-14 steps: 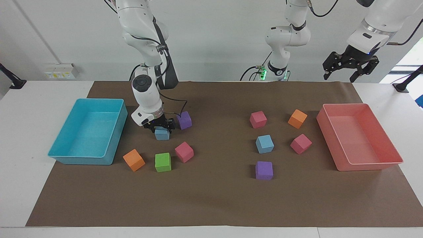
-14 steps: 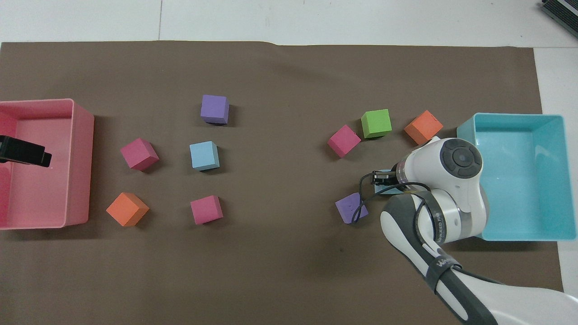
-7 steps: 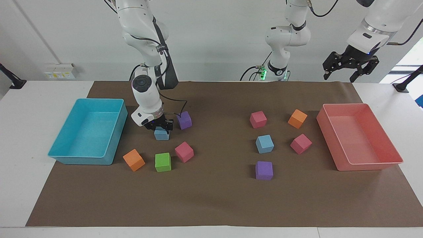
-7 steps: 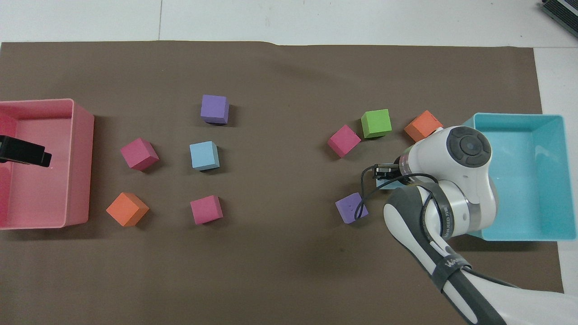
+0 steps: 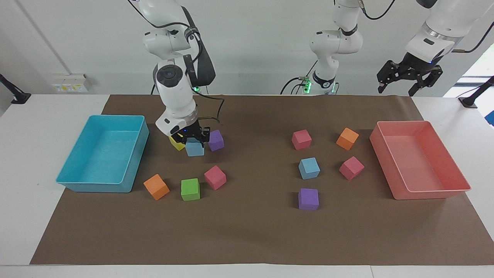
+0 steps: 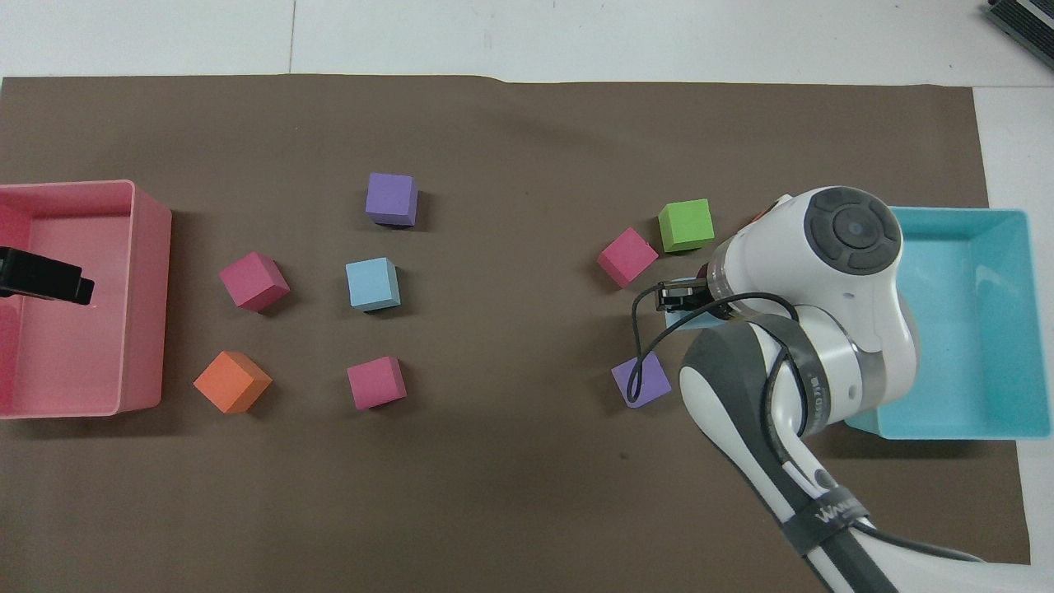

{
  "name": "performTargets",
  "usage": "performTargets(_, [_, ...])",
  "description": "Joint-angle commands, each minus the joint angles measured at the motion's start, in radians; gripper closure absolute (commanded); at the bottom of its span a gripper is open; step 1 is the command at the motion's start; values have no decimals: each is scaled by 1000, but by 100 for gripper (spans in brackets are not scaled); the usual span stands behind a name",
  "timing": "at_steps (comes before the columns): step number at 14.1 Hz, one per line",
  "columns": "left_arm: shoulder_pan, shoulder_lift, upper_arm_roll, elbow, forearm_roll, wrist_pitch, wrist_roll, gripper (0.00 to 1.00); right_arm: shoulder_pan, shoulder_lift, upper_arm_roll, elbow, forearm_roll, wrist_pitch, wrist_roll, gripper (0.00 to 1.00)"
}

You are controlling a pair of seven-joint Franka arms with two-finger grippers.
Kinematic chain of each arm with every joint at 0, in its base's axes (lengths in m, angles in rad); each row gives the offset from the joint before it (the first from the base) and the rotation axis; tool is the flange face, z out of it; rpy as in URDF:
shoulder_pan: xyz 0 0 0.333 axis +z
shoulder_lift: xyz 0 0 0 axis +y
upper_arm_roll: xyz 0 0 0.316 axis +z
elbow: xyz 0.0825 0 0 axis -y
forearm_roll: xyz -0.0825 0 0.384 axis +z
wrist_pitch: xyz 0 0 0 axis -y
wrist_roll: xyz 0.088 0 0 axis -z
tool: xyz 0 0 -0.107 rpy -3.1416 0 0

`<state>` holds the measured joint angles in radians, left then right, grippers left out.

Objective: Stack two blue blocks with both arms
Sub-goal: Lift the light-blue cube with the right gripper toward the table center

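Note:
My right gripper [image 5: 192, 138] is shut on a sky-blue block [image 5: 195, 148] and holds it a little above the brown paper, over a spot beside the turquoise bin. In the overhead view my right arm hides nearly all of this block, and the right gripper [image 6: 679, 298] shows only as a black tip. The second blue block [image 5: 309, 168] [image 6: 372, 284] rests on the paper toward the left arm's end, among other cubes. My left gripper [image 5: 401, 87] waits high up, open and holding nothing. In the overhead view the left gripper [image 6: 41, 277] is over the pink bin.
A yellow cube [image 5: 176, 144] and a purple cube [image 5: 215, 140] flank the held block. Orange, green and pink cubes lie farther from the robots. Pink, orange and purple cubes ring the second blue block. The turquoise bin [image 5: 77, 181] and the pink bin [image 5: 428, 195] stand at the paper's ends.
My right gripper has risen with the blue block and shifted slightly toward the nearest pink cube, uncovering a yellow cube. The left arm has not moved.

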<state>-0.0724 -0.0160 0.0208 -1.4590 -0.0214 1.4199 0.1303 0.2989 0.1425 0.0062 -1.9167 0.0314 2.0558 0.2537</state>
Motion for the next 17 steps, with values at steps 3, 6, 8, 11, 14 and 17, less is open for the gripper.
performTargets(3, [6, -5, -4, 5, 1, -10, 0, 0, 107, 152, 2, 211, -2, -82, 83, 100])
performTargets(6, [6, -5, -4, 5, 1, -10, 0, 0, 198, 250, 2, 309, -13, -83, 192, 100])
performTargets(8, [6, -5, -4, 5, 1, -10, 0, 0, 224, 316, 2, 378, -15, -97, 260, 100])
performTargets(11, [8, -5, -4, 5, 1, -10, 0, 0, 258, 370, 3, 426, -11, -86, 309, 100])
performTargets(14, [6, -5, -4, 5, 1, -9, 0, 0, 295, 396, 3, 426, -8, -79, 332, 100])
performTargets(17, [8, -5, -4, 5, 1, -9, 2, 0, 298, 397, 3, 418, -1, -49, 334, 100])
